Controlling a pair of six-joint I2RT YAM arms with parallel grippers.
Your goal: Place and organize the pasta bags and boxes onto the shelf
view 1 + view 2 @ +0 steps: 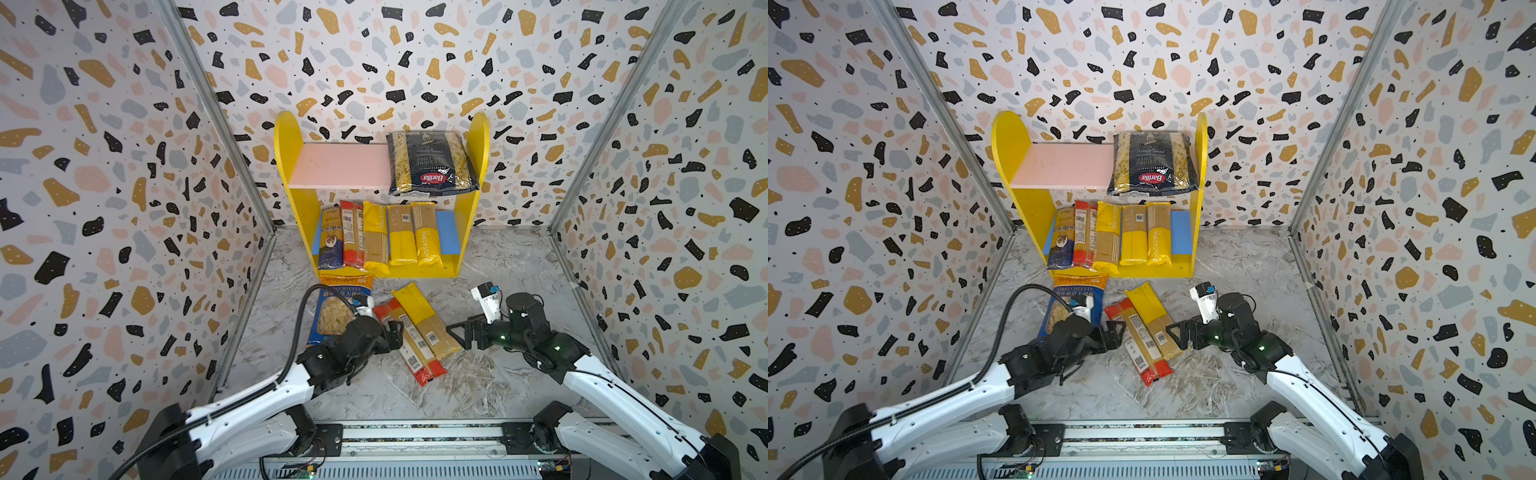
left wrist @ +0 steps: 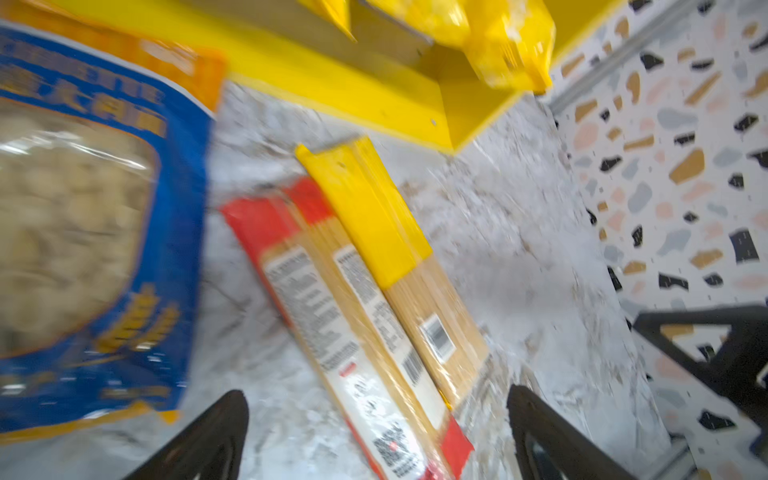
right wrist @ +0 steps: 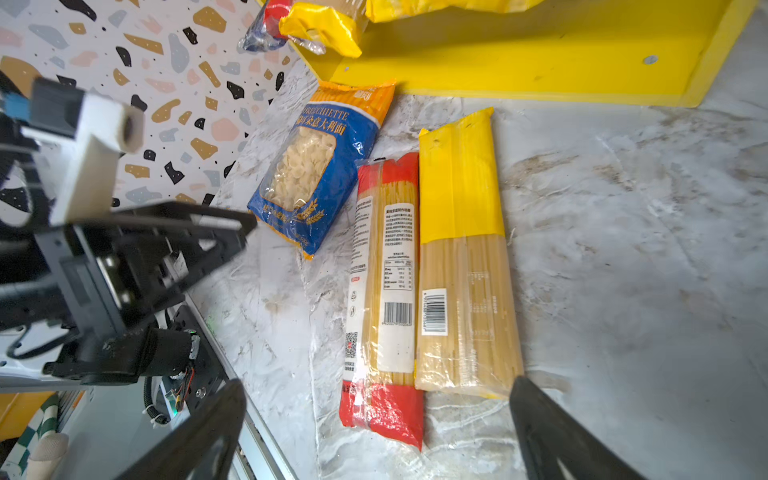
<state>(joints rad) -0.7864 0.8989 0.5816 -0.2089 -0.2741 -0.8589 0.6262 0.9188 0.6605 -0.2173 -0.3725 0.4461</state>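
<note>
Because the red spaghetti pack [image 1: 410,352] and yellow spaghetti pack [image 1: 426,321] lie touching on the floor [image 1: 503,270] before the shelf [image 1: 286,158], long axes slanting toward it, we find the left gripper [image 1: 394,334] beside the red and the right gripper [image 1: 462,334] beside the yellow, both spread, empty. Our left arm [image 1: 257,390] hides part of the Orecchiette bag [image 1: 332,316].

The marbled counter [image 1: 478,386] carries the shelf [image 1: 286,137], ahead of both my end effectors. Between my left end effector [image 1: 394,334] and my right end effector [image 1: 457,336] a red spaghetti pack [image 1: 415,357] and a yellow spaghetti pack [image 1: 419,311] lie touching, side by side. The Orecchiette bag [image 1: 332,316] lies flat just left of my left one. Five long packs [image 1: 376,237] lie in a row on the blue lower board [image 1: 448,232]; the Barilla bag [image 1: 430,164] rests on the pink upper board's [image 1: 340,166] right end.
</note>
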